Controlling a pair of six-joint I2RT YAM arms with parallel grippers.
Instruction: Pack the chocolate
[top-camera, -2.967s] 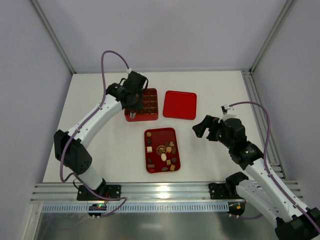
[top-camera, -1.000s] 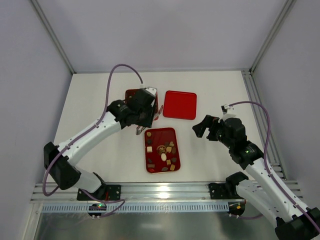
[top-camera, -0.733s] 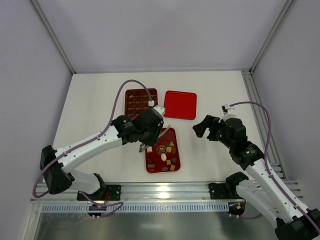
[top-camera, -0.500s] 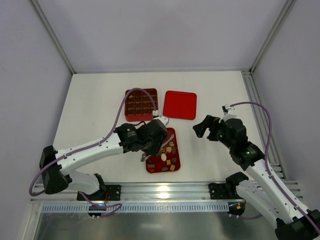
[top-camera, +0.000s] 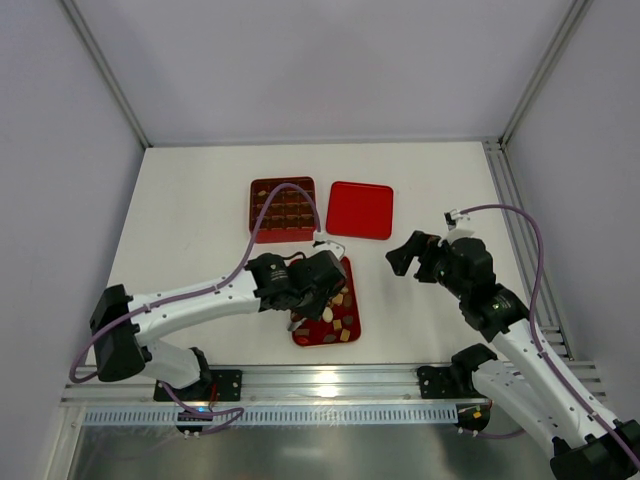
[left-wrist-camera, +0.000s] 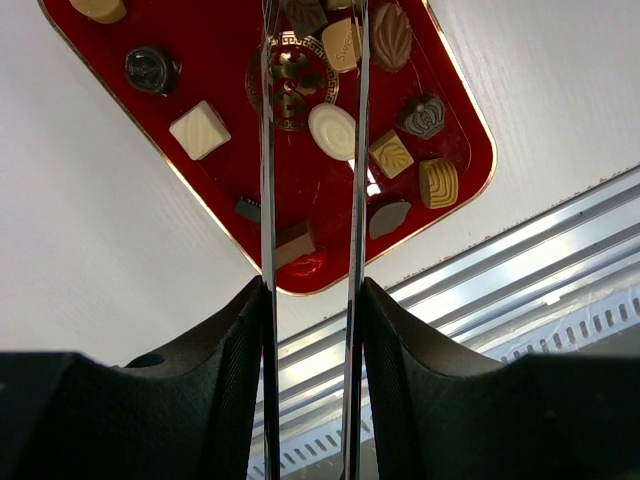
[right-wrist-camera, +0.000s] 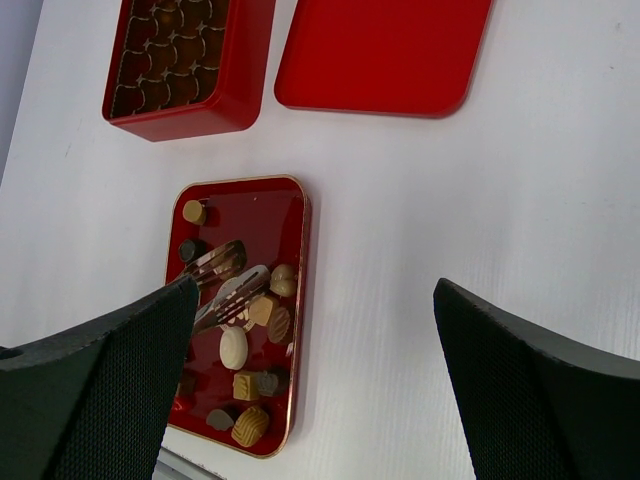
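Observation:
The chocolate (top-camera: 342, 312) lies as several loose pieces, dark, tan and cream, on a flat red tray (top-camera: 352, 262). In the left wrist view a white oval piece (left-wrist-camera: 332, 131) sits mid-tray (left-wrist-camera: 230, 150). My left gripper (top-camera: 318, 285) hangs over the tray's left half, shut on metal tongs (left-wrist-camera: 266, 150) whose two blades run out between its fingers (left-wrist-camera: 312, 290). The right wrist view shows the tong tips (right-wrist-camera: 225, 282) apart above the tray (right-wrist-camera: 250, 215), beside tan pieces (right-wrist-camera: 234, 346); no piece shows between them. My right gripper (top-camera: 405, 254) is open, right of the tray (right-wrist-camera: 318, 330).
A red box with grid compartments (top-camera: 282, 208) (right-wrist-camera: 185, 60) stands behind the tray, some cells filled. A flat red lid (top-camera: 360, 209) (right-wrist-camera: 385, 50) lies to its right. The metal rail (top-camera: 320, 385) runs along the near table edge.
The left arm has swung from the grid box toward me, carrying the tongs down over the tray. The right arm has not moved.

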